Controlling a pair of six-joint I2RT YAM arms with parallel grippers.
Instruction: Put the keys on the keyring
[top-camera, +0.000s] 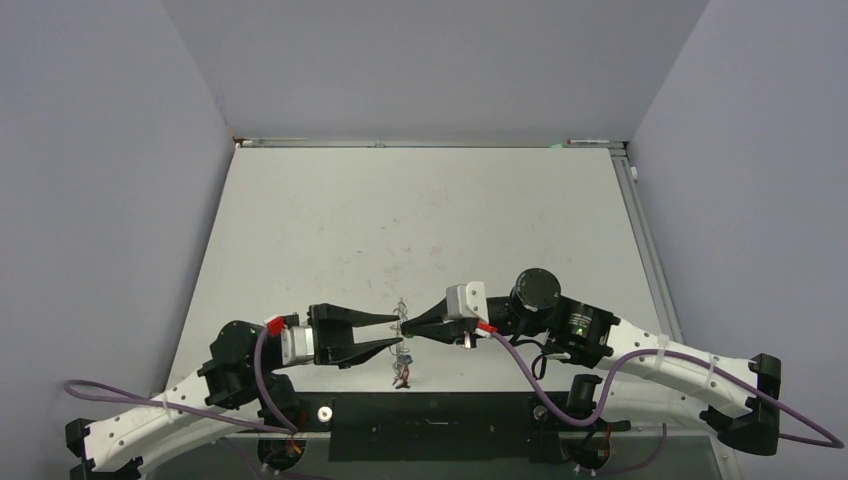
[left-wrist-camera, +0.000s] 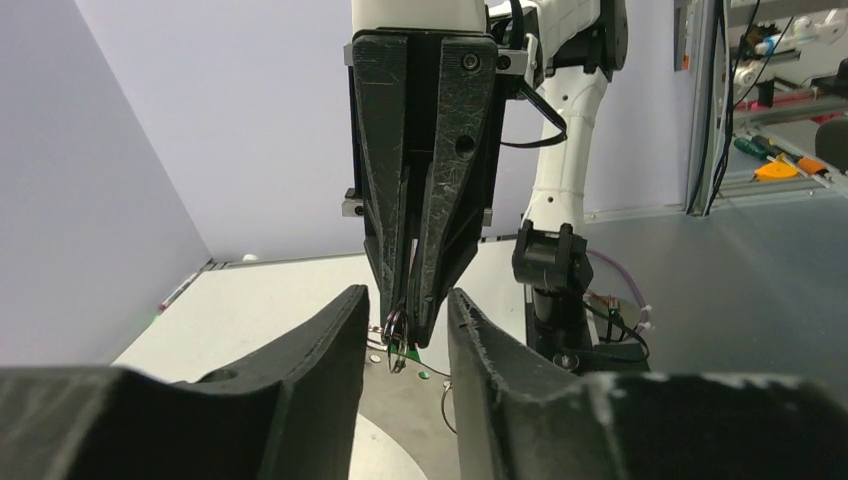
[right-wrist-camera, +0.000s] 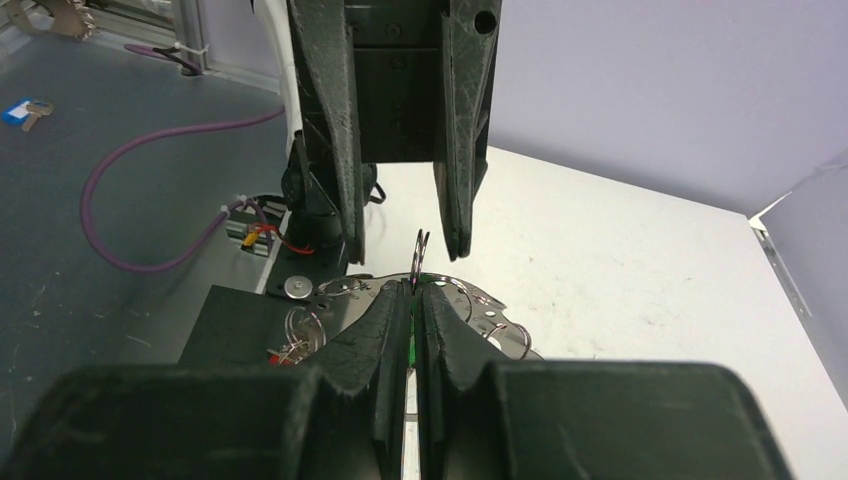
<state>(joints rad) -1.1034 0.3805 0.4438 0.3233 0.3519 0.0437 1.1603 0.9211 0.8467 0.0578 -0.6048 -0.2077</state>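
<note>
The keyring (right-wrist-camera: 480, 305) is a silver-grey oval with split rings along its rim, held well above the table at my right gripper's tips. My right gripper (right-wrist-camera: 413, 293) is shut on the green-tagged key (left-wrist-camera: 426, 354); a small split ring (right-wrist-camera: 420, 250) stands upright out of its tips. My left gripper (left-wrist-camera: 407, 300) is open, with its fingers either side of the right gripper's tips (left-wrist-camera: 405, 335) and not touching them. From above, the left gripper (top-camera: 398, 332) and right gripper (top-camera: 407, 327) meet tip to tip. A red-tagged key (right-wrist-camera: 285, 357) on a ring hangs at the keyring's front end.
More keys (top-camera: 403, 375) hang in a small cluster just in front of the grippers. A black base plate (top-camera: 430, 420) runs along the near edge, with purple cables (top-camera: 530, 375) beside it. Grey walls close in the white table (top-camera: 420, 220) on three sides.
</note>
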